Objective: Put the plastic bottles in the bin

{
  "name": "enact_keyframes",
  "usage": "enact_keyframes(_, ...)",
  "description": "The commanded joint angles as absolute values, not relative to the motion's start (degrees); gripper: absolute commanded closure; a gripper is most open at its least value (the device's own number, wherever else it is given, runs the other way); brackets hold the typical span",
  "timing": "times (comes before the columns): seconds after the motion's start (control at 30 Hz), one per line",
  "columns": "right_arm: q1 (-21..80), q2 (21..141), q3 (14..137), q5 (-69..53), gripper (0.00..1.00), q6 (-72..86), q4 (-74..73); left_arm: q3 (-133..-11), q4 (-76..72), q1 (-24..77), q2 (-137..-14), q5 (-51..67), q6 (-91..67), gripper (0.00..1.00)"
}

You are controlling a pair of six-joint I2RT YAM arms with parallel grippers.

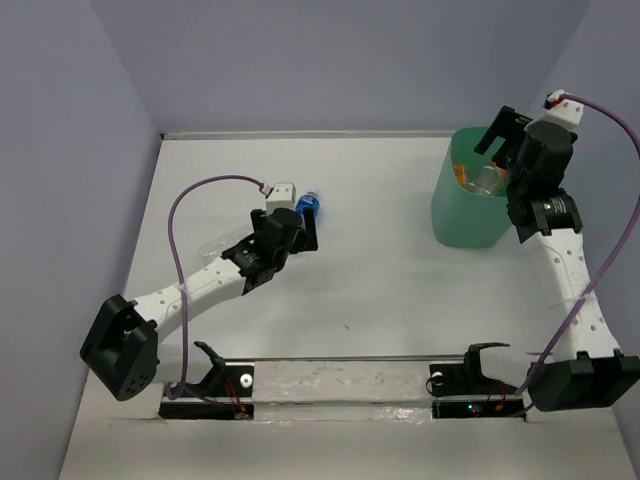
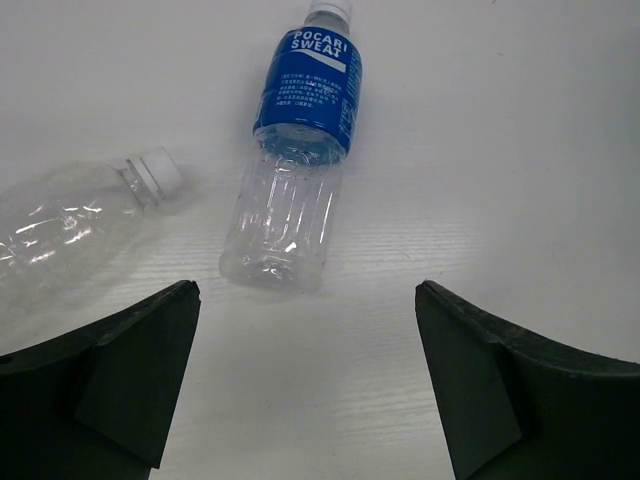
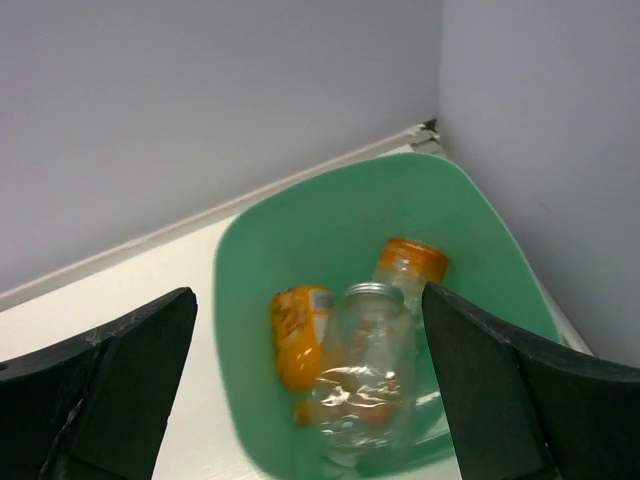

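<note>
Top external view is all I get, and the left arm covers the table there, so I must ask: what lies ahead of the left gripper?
Observer: A blue-label bottle lies flat ahead of the open left gripper, its white cap pointing away.
Operator: Anything beside it?
Observer: Yes, a clear bottle with a white cap lies on its side, left of it in the left wrist view and apart from it.
Operator: And inside the bin?
Observer: The right wrist view looks down into the bin. Orange bottles lie at the bottom, too blurred to count surely.
</note>
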State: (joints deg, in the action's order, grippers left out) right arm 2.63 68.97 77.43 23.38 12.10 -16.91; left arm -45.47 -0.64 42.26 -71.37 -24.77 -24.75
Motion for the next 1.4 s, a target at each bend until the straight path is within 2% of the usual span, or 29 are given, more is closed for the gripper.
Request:
enact_keyframes(0.0,2.29,59.00,77.72,10.22,0.00,18.08,-18.10,-51.41,-4.13,41.14,-76.18,-24.70,-21.54,0.01)
enact_keyframes(0.13,2.29,52.31,69.19,-5.42,0.02,25.03,-14.69,-55.89,-4.04,39.12,-82.43,-23.12,-20.48,0.01)
enact_keyframes(0.2,5.35,49.67,64.10,-11.22,0.02,27.67,-12.14,-58.69,-3.87,37.80,-86.46,-21.80,-19.25,0.01)
enact_keyframes(0.5,26.51,47.90,56.26,-5.81,0.02,28.04,-9.59,-70.65,-0.09,35.07,-102.46,-20.22,-16.27,0.01)
enact_keyframes(0.73,34.44,49.39,53.44,-2.11,0.02,27.95,-7.39,-75.50,3.16,34.45,-109.60,-19.34,-15.56,0.02)
enact_keyframes(0.87,36.82,48.78,53.35,-1.67,0.02,28.39,-6.59,-76.11,2.99,34.37,-111.44,-19.16,-15.56,0.13)
enact_keyframes(0.93,37.35,48.26,53.52,-1.58,0.03,28.39,-6.59,-76.38,2.73,34.28,-112.23,-18.63,-15.47,0.23)
enact_keyframes(1.0,37.35,47.73,53.53,-1.32,0.03,28.30,-7.03,-76.38,2.37,34.28,-112.32,-18.55,-15.56,0.29)
enact_keyframes(1.07,37.88,46.94,53.26,-0.97,0.03,28.13,-7.38,-76.20,2.37,34.36,-111.89,-18.28,-15.56,0.40)
enact_keyframes(1.2,37.88,47.37,53.08,-0.35,0.02,28.04,-8.26,-74.54,1.41,34.36,-108.12,-14.26,-16.70,0.42)
enact_keyframes(1.3,37.88,47.55,53.17,3.24,0.01,28.74,-9.05,-69.19,-4.29,34.36,-100.75,-9.67,-17.57,0.43)
enact_keyframes(1.37,37.88,47.20,53.52,4.91,0.00,28.65,-9.14,-63.84,-9.46,34.28,-93.54,-2.32,-18.72,0.44)
